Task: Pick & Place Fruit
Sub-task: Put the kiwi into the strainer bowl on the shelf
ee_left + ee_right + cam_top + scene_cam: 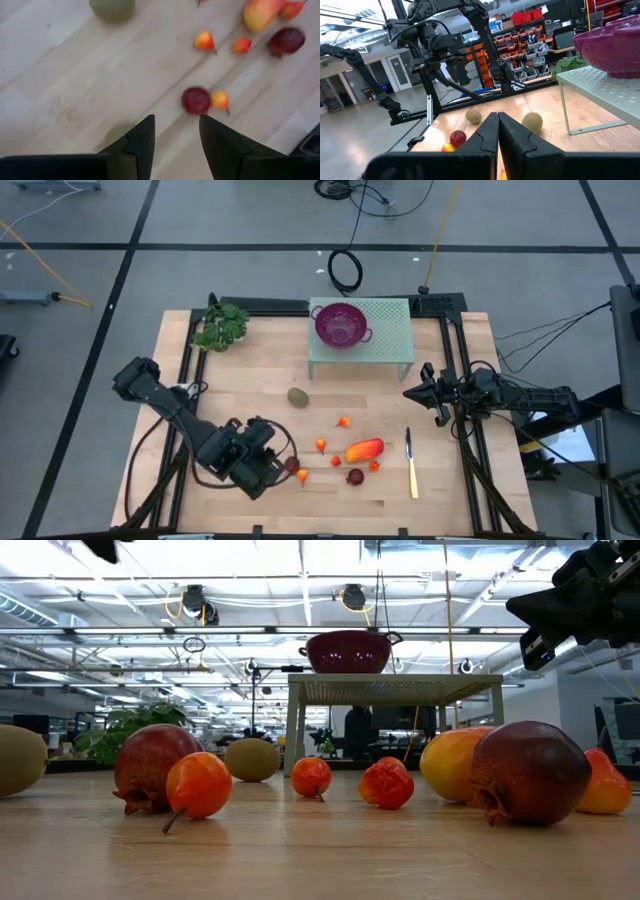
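Hovering over the near left part of the desk (pixel 250 395), the left gripper (pixel 272 465) hangs with its fingers (pixel 141 145) released and a clear gap between them, grasping nothing. The wrist view shows why it sits there: it looks down on a dark red ball (pixel 196 100) with a tiny orange-red fruit (pixel 220 100) touching its side, but an olive-brown oval by the left finger seems the piece being lined up for a pick. The oval lies beside the fingertips, not between them, so the descent looks not yet begun.

Further back on the left, a leafy green bunch (pixel 221 328) lies at the desk's corner, well apart from the work. Another olive-brown oval (pixel 297 396) sits alone toward the middle. Then comes the loose scatter: more tiny orange-red pieces (pixel 321 445), the long orange-red fruit (pixel 364 450) and a second dark red ball (pixel 355 476), all on bare wood near the front. Behind them a purple colander (pixel 342 323) stands on a pale green rack (pixel 385 345), raised and open-topped, which I take to be where the fruit should go. A yellow-handled knife (pixel 411 470) lies just right of the fruit.

At the right edge the right gripper (pixel 425 392) waits above the desk, fingers (pixel 485 132) clenched together and empty.
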`<control>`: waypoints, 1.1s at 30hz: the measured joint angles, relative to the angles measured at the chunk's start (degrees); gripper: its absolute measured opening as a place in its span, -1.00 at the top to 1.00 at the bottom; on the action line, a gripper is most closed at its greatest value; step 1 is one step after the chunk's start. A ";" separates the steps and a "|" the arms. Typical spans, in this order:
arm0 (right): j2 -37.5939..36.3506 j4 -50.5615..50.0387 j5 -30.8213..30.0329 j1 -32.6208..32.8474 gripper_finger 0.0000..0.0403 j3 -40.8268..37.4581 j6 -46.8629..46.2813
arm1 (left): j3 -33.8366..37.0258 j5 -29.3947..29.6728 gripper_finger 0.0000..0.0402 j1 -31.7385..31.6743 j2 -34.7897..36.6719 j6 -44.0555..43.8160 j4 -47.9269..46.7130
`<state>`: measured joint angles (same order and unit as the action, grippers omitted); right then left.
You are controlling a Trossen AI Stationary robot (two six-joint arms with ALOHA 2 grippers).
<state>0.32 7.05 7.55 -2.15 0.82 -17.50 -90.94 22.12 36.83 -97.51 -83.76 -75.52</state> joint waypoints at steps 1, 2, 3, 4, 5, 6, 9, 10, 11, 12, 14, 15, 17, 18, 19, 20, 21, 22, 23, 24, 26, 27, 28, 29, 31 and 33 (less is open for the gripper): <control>0.00 0.00 0.00 0.00 0.98 0.00 -0.01 | 0.00 -0.75 0.24 0.40 0.00 -0.24 -0.54; 0.00 0.00 0.00 0.00 0.98 -0.01 0.00 | 0.00 -1.59 0.24 0.87 0.00 -0.67 -1.19; 0.00 0.00 0.00 0.00 0.98 0.00 0.00 | 0.00 -2.59 0.24 1.26 0.00 -1.16 -2.07; 0.00 0.00 0.00 0.00 0.98 -0.01 0.00 | 0.00 -3.60 0.24 1.66 0.00 -1.98 -2.98; 0.00 0.00 0.00 0.00 0.98 -0.02 0.00 | 0.00 -4.55 0.24 2.05 0.00 -2.61 -3.99; 0.00 0.00 0.00 0.00 0.98 0.00 0.00 | 0.00 -5.29 0.24 2.45 0.00 -3.27 -4.99; 0.00 0.00 0.00 0.00 0.98 -0.02 -0.02 | 0.00 -5.98 0.24 3.75 0.00 -5.07 -6.64; 0.00 0.01 0.00 0.00 0.98 0.00 -0.01 | 0.00 -5.98 0.24 4.12 0.00 -5.58 -6.94; 0.00 0.00 0.00 0.00 0.98 -0.01 -0.02 | 0.00 -5.87 0.24 4.51 0.00 -6.15 -7.25; 0.00 0.00 0.00 0.00 0.98 -0.01 -0.02 | 0.00 -5.71 0.24 4.91 0.00 -6.73 -7.63; 0.00 0.00 0.00 0.00 0.98 0.00 -0.02 | 0.00 -5.56 0.24 5.47 0.00 -8.06 -8.36; 0.00 0.00 0.00 0.00 0.98 0.00 -0.02 | 0.00 -5.56 0.24 5.71 0.00 -8.80 -8.73; 0.00 0.00 0.00 0.00 0.98 0.00 -0.02 | 0.51 -5.58 0.24 5.80 0.02 -10.18 -8.84; 0.00 0.00 0.02 0.00 0.98 0.00 -0.02 | 0.93 -5.56 0.23 5.80 0.02 -10.86 -8.85; 0.00 0.00 0.00 0.00 0.98 0.00 -0.02 | 1.50 -5.56 0.21 5.78 0.02 -11.54 -8.87; 0.01 0.00 0.00 0.00 0.98 0.00 -0.02 | 2.12 -5.62 0.18 5.78 0.02 -12.14 -8.85; 0.00 0.02 0.01 0.00 0.98 -0.01 -0.02 | 2.73 -5.76 0.15 5.78 0.02 -12.73 -8.88; 0.02 0.00 0.00 0.00 0.98 -0.01 -0.02 | 3.28 -6.05 0.11 5.80 0.02 -12.97 -8.78; 0.02 -0.02 0.00 0.00 0.98 0.00 -0.02 | 3.78 -6.74 0.06 5.81 0.02 -13.06 -8.48; 0.01 0.01 0.01 0.00 0.98 -0.01 -0.02 | 4.20 -7.29 0.00 5.85 0.02 -13.09 -8.02; 0.00 0.00 0.00 0.00 0.98 -0.02 -0.02 | 4.98 -8.15 -0.12 5.81 0.02 -13.11 -6.78; 0.02 0.00 0.00 0.00 0.98 -0.01 -0.02 | 5.31 -8.71 -0.19 5.72 0.02 -13.01 -6.10; 0.02 0.02 0.00 0.00 0.98 -0.02 -0.02 | 5.71 -9.19 -0.25 5.67 0.02 -13.03 -5.57; 0.00 0.00 0.00 0.00 0.98 -0.01 -0.02 | 6.19 -9.89 -0.31 5.63 0.02 -13.01 -5.18; 0.02 0.00 0.00 0.00 0.98 -0.02 -0.02 | 7.15 -11.24 -0.43 5.61 0.02 -13.00 -4.73; 0.02 0.00 0.00 0.00 0.98 -0.01 -0.02 | 8.17 -12.78 -0.53 5.63 0.02 -12.96 -4.04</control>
<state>0.34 7.05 7.55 -2.15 0.81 -17.52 -82.76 9.34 42.46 -97.49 -96.72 -79.56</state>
